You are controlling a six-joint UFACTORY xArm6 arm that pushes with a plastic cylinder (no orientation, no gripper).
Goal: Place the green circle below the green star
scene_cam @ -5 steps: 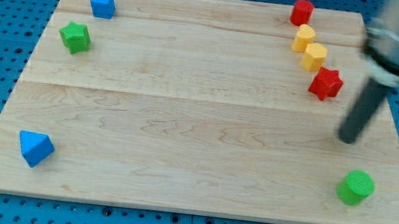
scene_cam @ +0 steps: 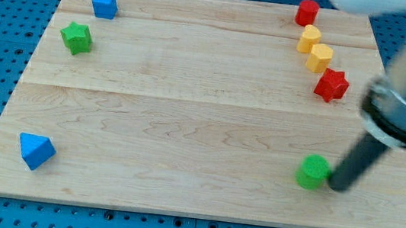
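The green circle [scene_cam: 312, 172] sits near the view's bottom right of the wooden board [scene_cam: 189, 105]. My tip [scene_cam: 338, 186] is right against the circle's right side, touching or almost touching it. The green star [scene_cam: 77, 37] lies far off at the view's upper left. The rod slants up to the right into the blurred arm body.
A blue block [scene_cam: 104, 4] lies above the green star. A blue triangular block [scene_cam: 35, 150] is at the bottom left. At the top right stand a red block [scene_cam: 306, 12], two yellow blocks [scene_cam: 314, 48] and a red star [scene_cam: 332, 84].
My tip has moved down and slightly left, to the circle's right side. The green circle has slid left and slightly up from near the board's right edge.
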